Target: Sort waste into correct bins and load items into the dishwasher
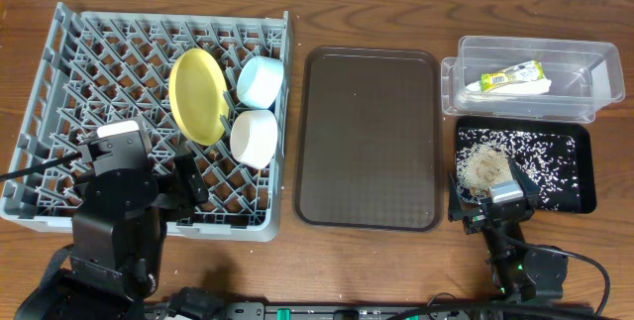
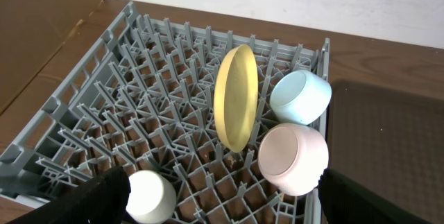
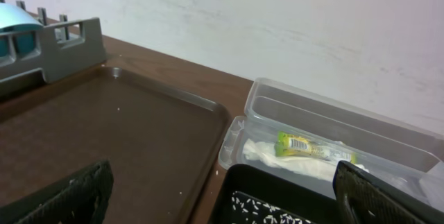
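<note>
Over the near part of the dish rack (image 2: pixel 104 92) the left pincer (image 2: pixel 222 207) is held with its two fingers (image 2: pixel 90 200) spread wide, and nothing is gripped between them. Just beside the finger at the left of the wrist view a white cup (image 2: pixel 149 196) is seen resting among the pegs, though whether the two touch cannot be told. Ahead of this pincer a yellow plate (image 2: pixel 236 98) is stood on edge between the pegs. To the right of the plate a light-blue bowl (image 2: pixel 300 97) is lodged on its side further off, and a white bowl (image 2: pixel 293 158) is lodged nearer, close to the other finger. At the near edge of the black tray (image 1: pixel 582 196) the right pincer (image 3: pixel 222 182) is also held open, its fingers (image 3: pixel 69 196) far apart and empty. Rice (image 1: pixel 540 157) is scattered over that tray, and a brownish clump (image 1: pixel 485 166) is seen just ahead of the pincer. Beyond the black tray the clear tub (image 3: pixel 333 113) is set, and in it a green-and-yellow wrapper (image 3: pixel 316 148) is laid upon a white napkin (image 3: pixel 267 156). To the left of this pincer the brown tray (image 3: pixel 104 134) is laid flat on the table, between the tub and the rack
</note>
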You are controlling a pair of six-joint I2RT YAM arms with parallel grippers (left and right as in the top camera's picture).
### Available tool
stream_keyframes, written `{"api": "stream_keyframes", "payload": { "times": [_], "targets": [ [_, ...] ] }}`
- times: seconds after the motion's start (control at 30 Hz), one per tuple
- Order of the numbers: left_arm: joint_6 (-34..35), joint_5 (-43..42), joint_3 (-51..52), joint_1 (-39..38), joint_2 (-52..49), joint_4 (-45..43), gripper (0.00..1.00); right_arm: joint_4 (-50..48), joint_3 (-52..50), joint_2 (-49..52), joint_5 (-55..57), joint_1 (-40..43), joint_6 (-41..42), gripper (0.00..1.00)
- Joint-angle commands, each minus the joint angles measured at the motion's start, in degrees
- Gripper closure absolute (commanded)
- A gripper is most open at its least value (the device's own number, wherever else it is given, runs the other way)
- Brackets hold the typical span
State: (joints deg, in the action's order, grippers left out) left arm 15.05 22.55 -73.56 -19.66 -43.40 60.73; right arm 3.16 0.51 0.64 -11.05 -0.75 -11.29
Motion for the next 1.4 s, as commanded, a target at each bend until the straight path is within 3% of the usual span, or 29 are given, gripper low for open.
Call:
{"api": "stream_keyframes", "payload": {
  "times": [0.0,0.73,0.9,1.1,1.37],
  "targets": [
    [0.3,-0.1,-0.8,0.0,0.0,0.1,0.10,0.0,-0.2,-0.3,0.1,0.3,-0.6,0.01],
    [0.1,2.4,-0.1,0.2,0.3,0.9,0.10,0.0,-0.2,-0.3,0.1,0.3,-0.6,0.01],
    [7.6,0.9,7.9,6.7,4.9,-6.6,0.10,0.0,-0.2,-0.3,0.1,0.3,-0.6,0.01],
    [7.8,-6.9,24.2,15.3,14.9,-21.1,0.10,0.0,-0.2,-0.3,0.1,0.3,-0.6,0.01],
    [7.3,-7.8,44.0,16.1,32.3,-36.0,0.10,0.0,-0.2,-0.3,0.1,0.3,-0.6,0.01]
  ]
}}
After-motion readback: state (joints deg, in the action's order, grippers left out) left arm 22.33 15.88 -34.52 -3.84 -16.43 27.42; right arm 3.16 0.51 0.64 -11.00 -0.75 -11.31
